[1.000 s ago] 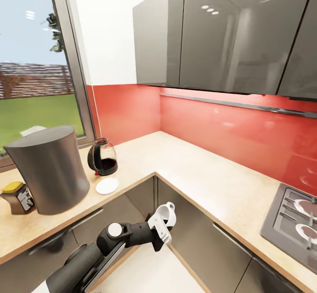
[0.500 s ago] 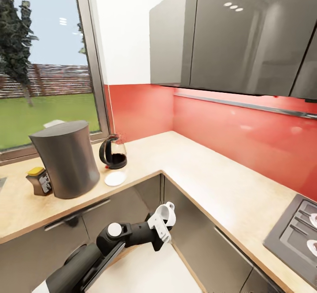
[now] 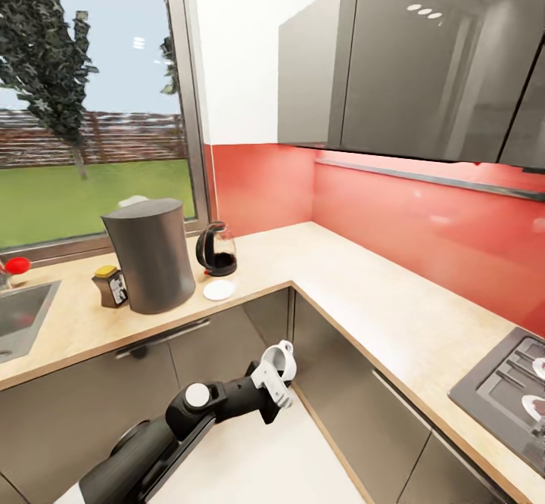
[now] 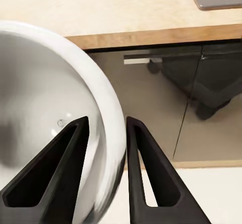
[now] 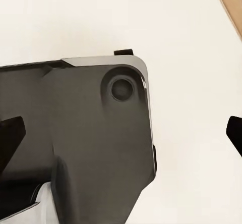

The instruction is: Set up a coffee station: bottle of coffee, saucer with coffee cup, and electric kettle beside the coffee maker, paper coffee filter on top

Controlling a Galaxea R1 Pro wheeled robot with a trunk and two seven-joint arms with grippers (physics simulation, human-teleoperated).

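Fingers (image 4: 136, 168) of the left gripper (image 3: 274, 383) clenched on the wall of the coffee cup (image 3: 280, 359): one dark finger inside the white bowl, the other outside, rim pinched between. Cup held in the air below the bench (image 3: 363, 300) edge, in front of the dark cabinet fronts, over pale floor.

Right gripper (image 5: 121, 148): its fingers show as dark tips at the two opposite edges of the right wrist view, spread wide, nothing between them; part of the robot's grey body and white floor behind.

On the bench by the window, head view:
- coffee maker (image 3: 150, 264), tall, dark grey, upright.
- bottle of coffee (image 3: 111, 286), yellow lid, just beside the maker on its sink side.
- electric kettle (image 3: 217, 250), near the maker on the corner side, black handle facing the maker.
- saucer (image 3: 219, 290), white, flat on the bench in front of the kettle, bare.

Sink (image 3: 23, 315) at far left with a red object (image 3: 17, 265) behind it. Stove top (image 3: 507, 390) at far right. Glossy grey wall cabinets (image 3: 393, 57) above a red backsplash.
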